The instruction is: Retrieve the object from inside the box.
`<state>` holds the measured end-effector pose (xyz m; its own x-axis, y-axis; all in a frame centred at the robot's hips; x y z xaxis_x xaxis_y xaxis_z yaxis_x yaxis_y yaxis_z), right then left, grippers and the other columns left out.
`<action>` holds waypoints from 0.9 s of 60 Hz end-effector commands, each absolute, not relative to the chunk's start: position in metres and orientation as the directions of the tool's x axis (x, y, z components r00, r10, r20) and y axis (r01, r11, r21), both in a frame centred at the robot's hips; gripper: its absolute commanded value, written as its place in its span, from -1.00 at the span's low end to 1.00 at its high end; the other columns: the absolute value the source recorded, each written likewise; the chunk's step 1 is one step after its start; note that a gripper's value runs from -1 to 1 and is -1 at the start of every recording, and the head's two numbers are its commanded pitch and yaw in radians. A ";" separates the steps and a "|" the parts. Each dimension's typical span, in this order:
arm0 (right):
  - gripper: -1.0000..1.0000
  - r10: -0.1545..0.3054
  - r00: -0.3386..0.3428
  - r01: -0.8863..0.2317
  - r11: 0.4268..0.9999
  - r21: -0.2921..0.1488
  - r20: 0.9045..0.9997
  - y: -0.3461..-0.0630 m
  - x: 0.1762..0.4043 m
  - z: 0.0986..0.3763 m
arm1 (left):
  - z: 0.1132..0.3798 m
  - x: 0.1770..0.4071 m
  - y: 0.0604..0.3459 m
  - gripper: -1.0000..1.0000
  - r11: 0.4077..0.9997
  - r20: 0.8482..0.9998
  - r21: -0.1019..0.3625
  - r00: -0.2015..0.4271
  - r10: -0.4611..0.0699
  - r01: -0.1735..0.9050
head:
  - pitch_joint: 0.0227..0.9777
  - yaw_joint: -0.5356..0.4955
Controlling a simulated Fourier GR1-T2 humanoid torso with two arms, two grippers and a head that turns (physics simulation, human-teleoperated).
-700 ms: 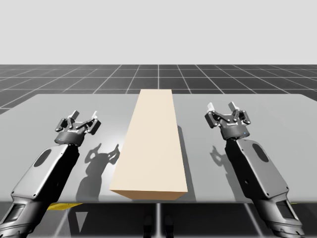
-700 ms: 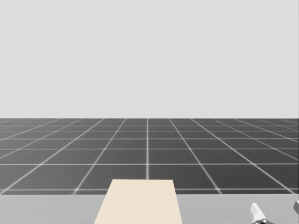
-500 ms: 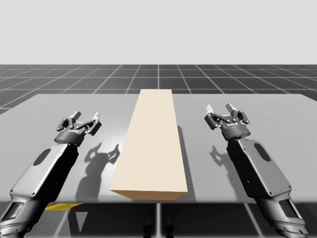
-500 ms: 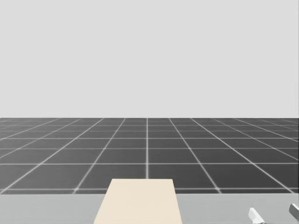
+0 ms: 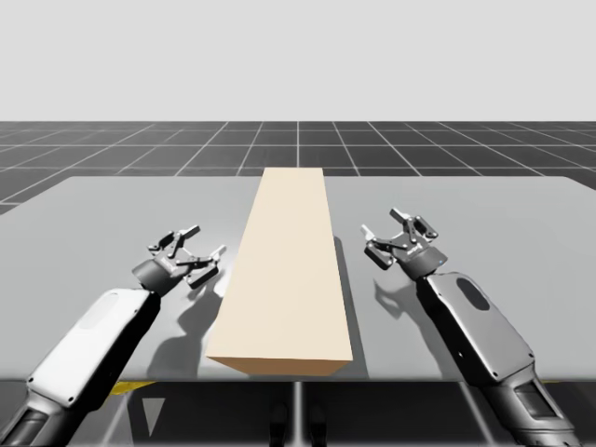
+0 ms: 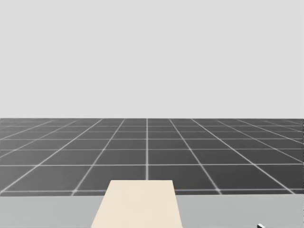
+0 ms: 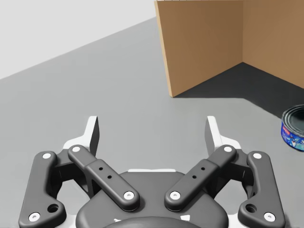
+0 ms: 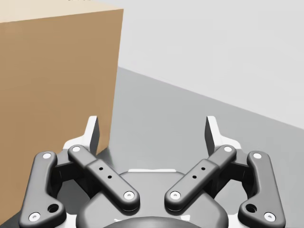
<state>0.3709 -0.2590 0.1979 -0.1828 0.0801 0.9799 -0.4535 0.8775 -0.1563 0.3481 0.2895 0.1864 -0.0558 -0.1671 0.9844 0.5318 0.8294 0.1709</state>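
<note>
left gripper [image 7: 152, 125] and right gripper [image 8: 152, 125] gape wide, empty, flanking the tan box [image 5: 284, 270].

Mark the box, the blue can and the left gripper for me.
box [image 5: 284, 270], high view, on its top face.
blue can [image 7: 294, 129], left wrist view, on its side wall.
left gripper [image 7: 153, 135], left wrist view, midway between its open fingertips.
</note>
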 end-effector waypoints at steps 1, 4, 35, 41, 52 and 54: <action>-1.00 0.060 -0.222 -0.541 0.823 -0.174 0.973 -0.248 0.361 0.192 | 0.174 0.329 0.257 -1.00 0.704 0.967 0.226 -0.071 -0.243 0.674 | -0.79 -0.02; -1.00 0.055 -0.233 -0.564 0.806 -0.181 0.971 -0.249 0.358 0.192 | 0.172 0.327 0.252 -1.00 0.675 0.965 0.230 -0.074 -0.252 0.701 | -0.79 -0.02; -1.00 -0.017 -0.242 -0.587 0.799 -0.132 0.970 -0.253 0.328 0.181 | 0.158 0.342 0.189 -1.00 0.534 0.980 0.102 0.008 -0.200 0.839 | -0.77 -0.02; -1.00 -0.013 -0.244 -0.590 0.796 -0.137 0.970 -0.257 0.326 0.181 | 0.150 0.357 0.177 -1.00 0.538 0.976 0.083 0.039 -0.213 0.839 | -0.76 -0.01; -1.00 -0.014 -0.258 -0.594 0.791 -0.148 0.966 -0.262 0.323 0.184 | 0.136 0.375 0.154 -1.00 0.535 0.974 0.036 0.089 -0.206 0.844 | -0.73 -0.02; -1.00 -0.015 -0.262 -0.594 0.791 -0.149 0.965 -0.263 0.323 0.184 | 0.132 0.377 0.149 -1.00 0.532 0.974 0.024 0.101 -0.204 0.846 | -0.72 -0.02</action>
<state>0.3252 -0.2594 0.1823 -0.2524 -0.0117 0.9676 -0.5925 0.7924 -0.1450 0.3634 0.1677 0.1462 0.0590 -0.2070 0.9766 0.8415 0.5365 0.0628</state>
